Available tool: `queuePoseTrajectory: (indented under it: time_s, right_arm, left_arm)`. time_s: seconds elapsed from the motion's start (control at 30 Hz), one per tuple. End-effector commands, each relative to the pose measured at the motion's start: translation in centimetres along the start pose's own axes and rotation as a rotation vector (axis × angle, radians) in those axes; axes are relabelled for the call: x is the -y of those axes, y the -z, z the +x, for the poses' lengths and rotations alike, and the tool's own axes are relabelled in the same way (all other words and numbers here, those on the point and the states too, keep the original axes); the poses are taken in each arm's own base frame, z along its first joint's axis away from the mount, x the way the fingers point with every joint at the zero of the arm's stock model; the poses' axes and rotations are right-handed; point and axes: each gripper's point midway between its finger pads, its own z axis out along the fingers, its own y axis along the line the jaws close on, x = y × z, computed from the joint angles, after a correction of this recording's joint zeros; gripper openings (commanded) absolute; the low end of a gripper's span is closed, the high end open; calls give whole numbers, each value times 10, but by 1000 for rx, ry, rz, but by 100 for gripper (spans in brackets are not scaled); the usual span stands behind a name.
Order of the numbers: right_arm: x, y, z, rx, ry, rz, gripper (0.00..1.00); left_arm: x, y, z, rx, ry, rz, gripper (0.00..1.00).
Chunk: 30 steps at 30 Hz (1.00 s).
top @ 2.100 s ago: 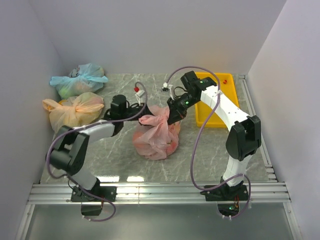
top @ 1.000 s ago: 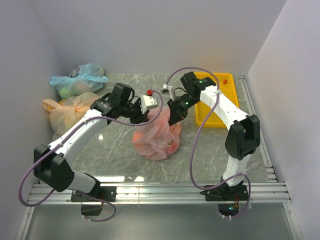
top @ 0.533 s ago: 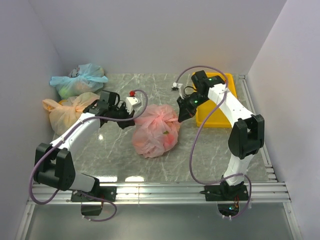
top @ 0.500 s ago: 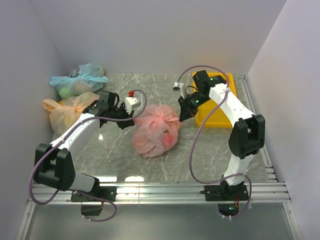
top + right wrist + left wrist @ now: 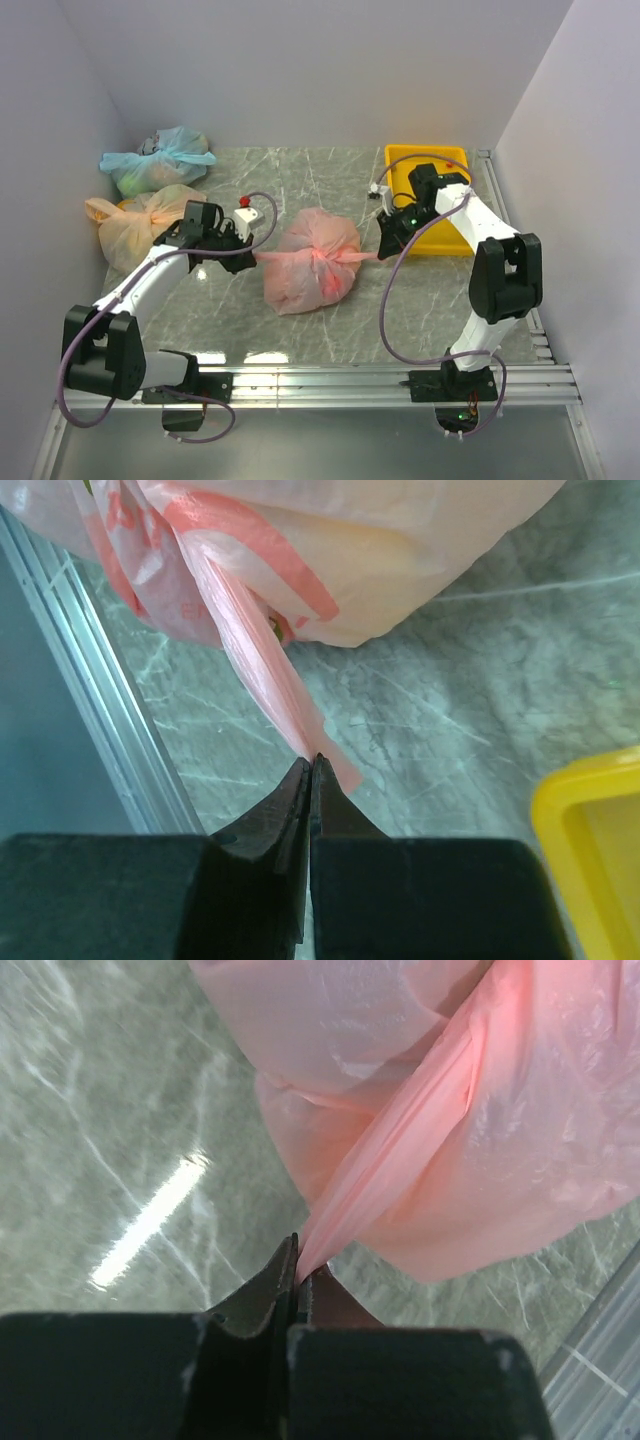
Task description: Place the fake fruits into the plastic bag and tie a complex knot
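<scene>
The plastic bag (image 5: 310, 262) stretched taut both ways!
On the bench (image 5: 420, 300) it sits bulging between the arms: the left gripper (image 5: 297, 1272) clamped on one handle (image 5: 400, 1150), the right gripper (image 5: 311, 767) pinching the other handle (image 5: 255, 660).

Robot lab: white enclosure walls (image 5: 300, 70), alu rail (image 5: 320, 379).

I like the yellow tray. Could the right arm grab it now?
Probably not yet: the right gripper is shut on a handle of the salmon-pink plastic bag. The yellow plastic tray sits beside it, nothing between.
</scene>
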Motion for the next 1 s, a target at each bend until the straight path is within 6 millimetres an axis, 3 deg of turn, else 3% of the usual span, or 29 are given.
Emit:
queuePoseTrajectory:
  time_s: [0.0, 0.07, 0.17, 0.2, 0.27, 0.3, 0.33, 0.4, 0.43, 0.5, 0.57, 0.6, 0.77, 0.97]
  right_arm:
    - [41, 21, 41, -114, -63, 207, 0]
    - [26, 17, 26, -75, -66, 124, 0]
    - [7, 20, 2, -42, -17, 49, 0]
    - [3, 26, -13, -16, 11, 47, 4]
    - [-7, 32, -23, 1, 18, 28, 23]
    - [-8, 37, -31, 17, 32, 43, 47]
    - [-11, 44, -38, 40, 61, 72, 56]
    - [-11, 49, -39, 39, 99, 127, 69]
    - [-14, 53, -44, 47, 154, 166, 73]
    - [-10, 48, -31, -13, 226, 223, 77]
    - [-15, 42, -36, -23, 332, 264, 78]
    - [-10, 36, -27, -64, 365, 288, 78]
    - [-11, 16, -35, -92, 520, 330, 79]
    - [-3, -12, -29, -148, 563, 317, 79]
  left_arm:
    - [-43, 20, 32, -83, 31, -193, 0]
    - [-38, 20, 14, -36, 11, -143, 1]
    - [-22, 21, -14, 17, -31, -21, 12]
    - [-17, 22, -21, 33, -44, 11, 21]
    - [-14, 30, -43, 80, -86, 24, 31]
    - [-12, 35, -52, 103, -103, 22, 43]
    - [-11, 41, -63, 122, -116, 18, 50]
    - [-8, 50, -73, 134, -140, 21, 65]
    - [-6, 56, -79, 139, -148, 19, 76]
    - [-1, 64, -83, 147, -201, 34, 99]
    - [8, 65, -81, 149, -235, 67, 99]
    - [9, 67, -81, 153, -284, 67, 99]
    - [14, 45, -62, 79, -440, 90, 99]
    - [-8, 4, -55, 9, -616, 25, 99]
